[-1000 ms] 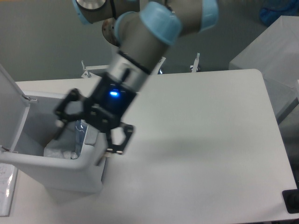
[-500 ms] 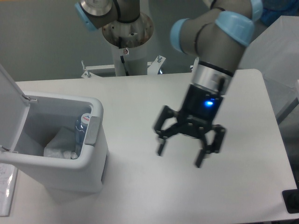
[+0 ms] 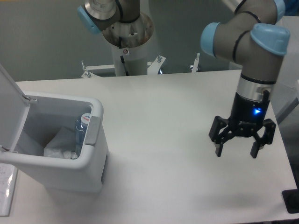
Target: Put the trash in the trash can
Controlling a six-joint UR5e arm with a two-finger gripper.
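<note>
The white trash can (image 3: 96,165) stands at the left of the table with its lid (image 3: 10,109) flipped up. Inside it stands the clear plastic bottle (image 3: 81,133) with a bluish label and white cap, leaning against the right wall by the grey tab (image 3: 92,130). A crumpled clear wrapper (image 3: 58,145) lies beside it in the can. My gripper (image 3: 236,152) is open and empty, pointing down above the right part of the table, far from the can.
The arm's base (image 3: 127,35) stands behind the table's back edge. A grey box (image 3: 273,46) sits off the table at the upper right. A black object (image 3: 292,201) is at the lower right corner.
My gripper has moved from over the trash can rightward across the table to the right side. The bottle stays in the can.
</note>
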